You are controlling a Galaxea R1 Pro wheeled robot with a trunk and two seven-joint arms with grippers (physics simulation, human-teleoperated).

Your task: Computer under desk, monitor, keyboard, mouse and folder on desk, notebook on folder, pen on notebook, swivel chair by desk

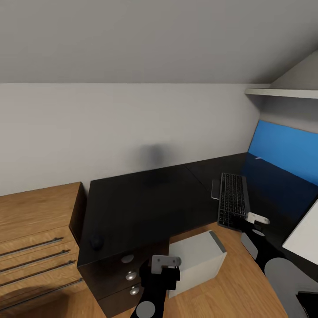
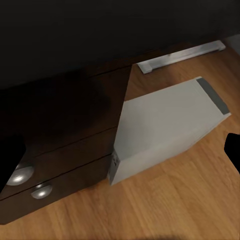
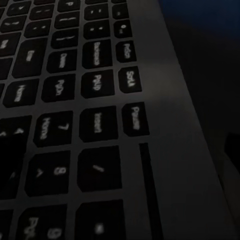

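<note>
Silvery-grey keyboard [image 1: 233, 200] lies on the black surface [image 1: 145, 198], overhanging its front edge — the right wrist view shows its keys close up. Right claw [image 1: 256, 219] hovers there, left claw [image 1: 165, 261] near the computer [image 1: 198, 260] — grips unreadable.

The head view was evenly and softly lit, with a faint blurred shadow on the pale grey wall [image 1: 152, 154] above the long black-topped bench [image 1: 145, 198]. The bench top swallowed detail in darkness. In the left wrist view the light grey boxy tower case [image 2: 165, 127] stood bright against dim drawers. The right wrist view was dark and soft, the slim dark-keyed keyboard [image 3: 75, 115] blurring toward the nearer keys.
</note>
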